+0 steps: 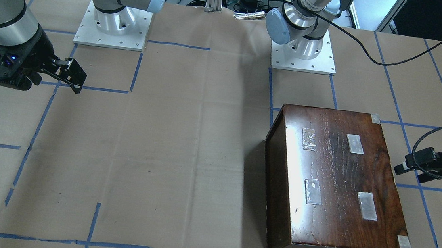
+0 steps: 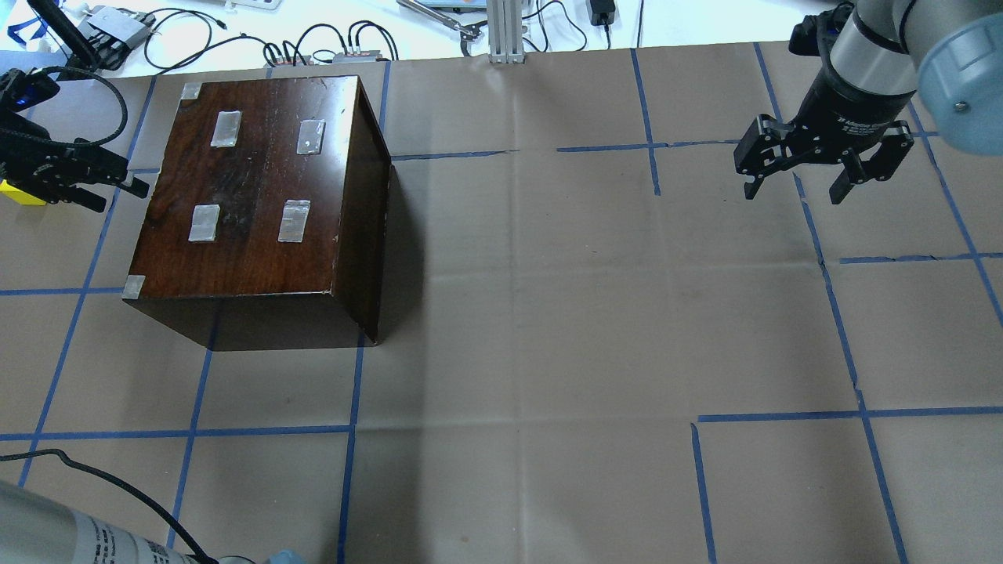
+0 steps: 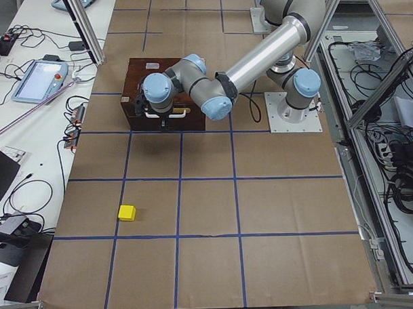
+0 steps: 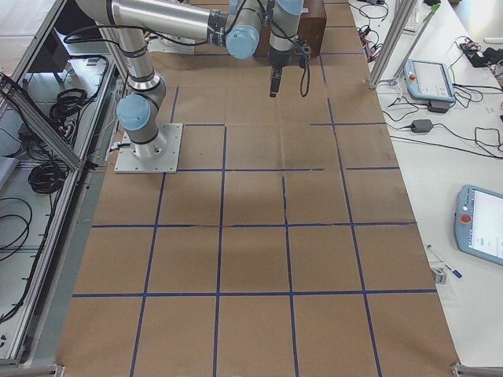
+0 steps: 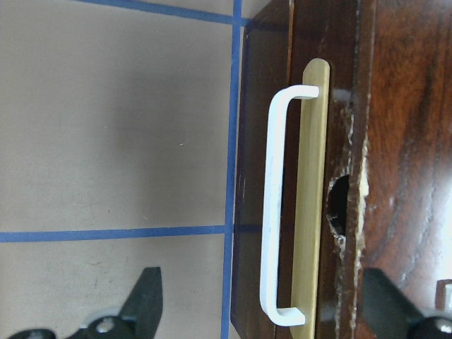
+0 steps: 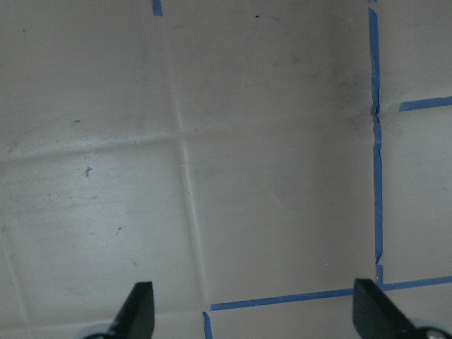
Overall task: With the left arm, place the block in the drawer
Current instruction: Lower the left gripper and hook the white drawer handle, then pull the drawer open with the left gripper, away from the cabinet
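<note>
1. Left wrist-mounted view: finds the left claw (image 5: 265,304) spread wide and pinching nothing, with the white handle (image 5: 272,205) lined up straight ahead between its fingertips (image 5: 145,300). Cannot tell whether the claw is already around the bar or just short of it.
2. Shows the drawer (image 5: 311,141) shut into the box (image 2: 251,180), directly in front of the claw. Judged to be at the opening step, with none of the placing done.
3. Puts the block (image 3: 127,212) well behind the claw, alone on the table (image 2: 548,313) on the side away from the box. Seen best from the exterior left.
4. Leaves the right claw (image 2: 793,194) spread and empty as well, hovering far across the table from the left claw and bracing nothing.
5. Could close on air or scrape the drawer front, if the pinch comes before the bar sits fully between the pads.
6. Could slip off mid-pull, given a thin, smooth-looking bar with little to bite on.
7. Could drag the whole box along instead of sliding the drawer out, since nothing holds the box down.
8. Could overpull and tip the shallow tray out of its slot.
9. Could snag the looping cable (image 2: 124,110) when swinging back for the block.
</note>
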Controlling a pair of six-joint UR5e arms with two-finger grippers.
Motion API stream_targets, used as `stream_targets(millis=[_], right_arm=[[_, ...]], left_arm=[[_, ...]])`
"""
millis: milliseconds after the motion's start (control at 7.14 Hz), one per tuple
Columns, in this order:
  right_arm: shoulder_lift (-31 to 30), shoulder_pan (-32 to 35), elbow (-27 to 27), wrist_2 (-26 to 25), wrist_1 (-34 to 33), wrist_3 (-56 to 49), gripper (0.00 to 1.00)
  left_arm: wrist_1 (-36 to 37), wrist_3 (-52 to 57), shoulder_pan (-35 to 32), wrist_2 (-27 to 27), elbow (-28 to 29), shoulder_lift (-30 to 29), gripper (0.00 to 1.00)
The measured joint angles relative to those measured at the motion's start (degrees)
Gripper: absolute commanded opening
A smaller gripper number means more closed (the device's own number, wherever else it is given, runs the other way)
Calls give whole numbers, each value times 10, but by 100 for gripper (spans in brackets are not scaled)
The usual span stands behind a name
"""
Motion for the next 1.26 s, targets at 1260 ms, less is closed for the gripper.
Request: stream_targets(millis=[1260], right_arm=[[0,0,0,0,0,0,100]], left_arm=[[45,2,-4,-1,0,-55,98]])
